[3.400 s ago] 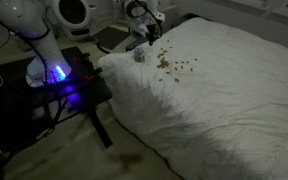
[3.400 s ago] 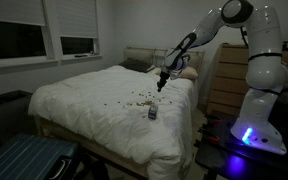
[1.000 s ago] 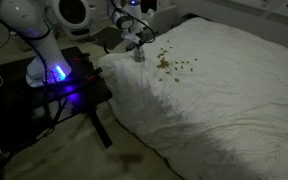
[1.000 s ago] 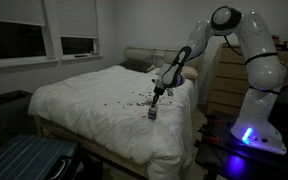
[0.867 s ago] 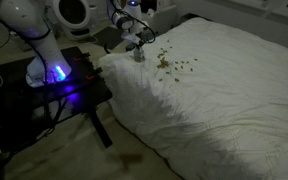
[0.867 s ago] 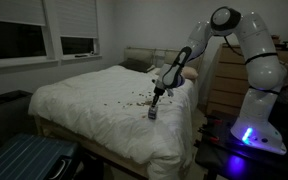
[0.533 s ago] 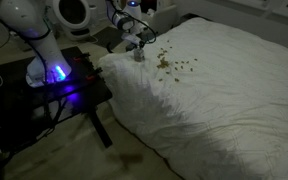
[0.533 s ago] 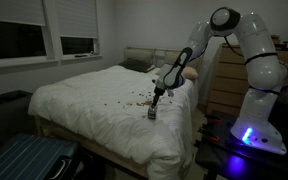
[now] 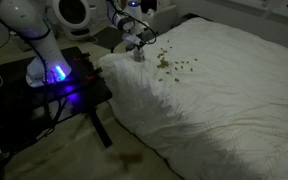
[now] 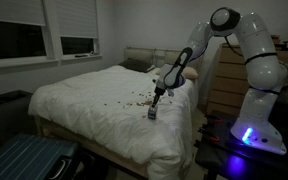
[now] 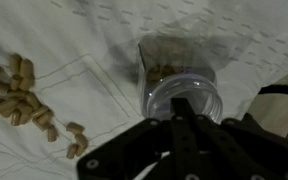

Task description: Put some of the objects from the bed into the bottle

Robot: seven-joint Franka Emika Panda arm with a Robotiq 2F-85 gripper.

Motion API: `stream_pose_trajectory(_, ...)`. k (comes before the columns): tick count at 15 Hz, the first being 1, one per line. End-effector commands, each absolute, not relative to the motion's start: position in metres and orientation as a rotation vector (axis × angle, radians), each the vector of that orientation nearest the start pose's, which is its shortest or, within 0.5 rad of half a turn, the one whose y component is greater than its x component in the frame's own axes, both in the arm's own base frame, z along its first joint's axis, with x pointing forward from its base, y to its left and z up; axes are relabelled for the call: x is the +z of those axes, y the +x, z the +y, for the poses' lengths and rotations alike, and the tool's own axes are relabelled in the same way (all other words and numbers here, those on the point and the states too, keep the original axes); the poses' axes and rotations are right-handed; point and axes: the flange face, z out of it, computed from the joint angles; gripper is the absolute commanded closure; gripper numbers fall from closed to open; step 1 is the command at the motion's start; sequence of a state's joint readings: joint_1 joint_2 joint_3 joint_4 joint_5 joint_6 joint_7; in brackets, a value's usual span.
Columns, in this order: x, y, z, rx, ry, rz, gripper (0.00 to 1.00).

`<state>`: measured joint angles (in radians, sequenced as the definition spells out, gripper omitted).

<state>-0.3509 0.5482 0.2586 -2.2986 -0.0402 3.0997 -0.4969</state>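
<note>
A wrinkled white bed (image 9: 224,90) (image 10: 94,100) carries a loose scatter of small brown objects (image 9: 174,64) (image 10: 139,98) (image 11: 24,90). Near the bed's edge the small clear bottle (image 9: 138,56) (image 10: 152,112) (image 11: 179,85) stands upright, with a few brown bits showing inside it in the wrist view. My gripper (image 9: 137,45) (image 10: 155,100) (image 11: 181,108) hangs straight over the bottle's mouth. Its dark fingers are pressed together, shut, and I see nothing between them.
Beside the bed, a dark side table (image 9: 69,85) bears the white robot base with a blue light (image 9: 54,72) (image 10: 252,135). A dresser (image 10: 224,75) and a pillow (image 10: 189,72) lie behind the arm. A window (image 10: 24,40) is on the far wall.
The gripper has moved from above the scatter to just over the bottle's mouth. Over the last second the arm holds still.
</note>
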Motion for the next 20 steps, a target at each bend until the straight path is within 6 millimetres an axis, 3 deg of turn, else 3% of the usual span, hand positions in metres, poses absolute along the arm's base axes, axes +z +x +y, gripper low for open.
stream_pose_trajectory(1,0.163,0.539,-0.046,-0.443,-3.014,-0.539,1.00)
stream_pose_trajectory(6,0.193,0.540,-0.045,-0.391,-2.981,-0.528,1.00)
stream_pose_trajectory(10,0.233,0.541,-0.053,-0.420,-2.976,-0.448,1.00)
stream_pose_trajectory(13,0.269,0.543,-0.078,-0.501,-3.006,-0.339,1.00)
stream_pose_trajectory(16,0.300,0.544,-0.116,-0.621,-3.054,-0.196,1.00)
stream_pose_trajectory(20,0.307,0.552,-0.164,-0.721,-3.115,-0.109,1.00)
